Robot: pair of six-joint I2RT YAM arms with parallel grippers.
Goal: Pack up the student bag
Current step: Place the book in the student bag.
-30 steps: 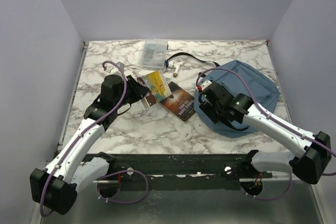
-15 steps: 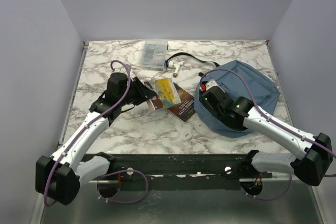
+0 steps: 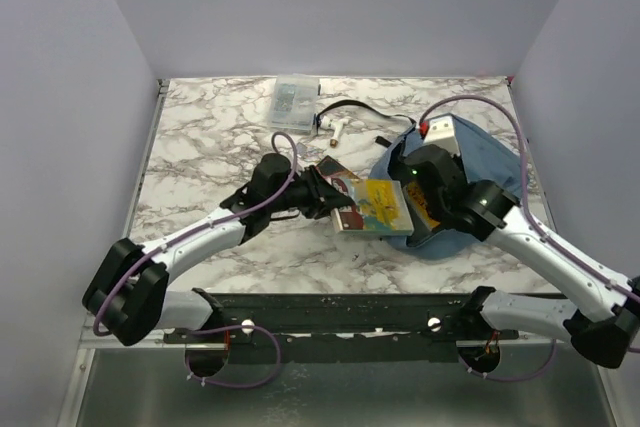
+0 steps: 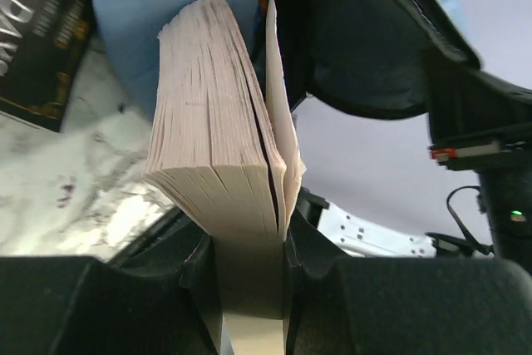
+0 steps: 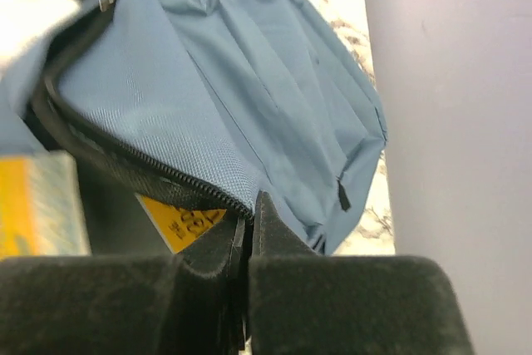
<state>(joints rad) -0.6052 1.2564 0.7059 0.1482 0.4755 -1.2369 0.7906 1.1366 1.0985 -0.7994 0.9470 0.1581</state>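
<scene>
Toward the right of the counter (image 3: 200, 147) sits the student bag (image 3: 500, 162) (mouth gaping), its zip edge pinched tight in the right fingers (image 5: 256, 226). The left fingers (image 3: 328, 197) clamp a yellow-covered paperback (image 3: 378, 205) at that opening, near a dark book (image 4: 33, 47).

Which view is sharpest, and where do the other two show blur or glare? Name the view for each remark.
Top external: evenly lit and sharp, shadows soft. Left wrist: page edges of the book are crisp, but the marble table beside them glares white. Right wrist: the weave of the student bag is sharp; the right pincer is dark and blurred, the top-left corner overexposed.
</scene>
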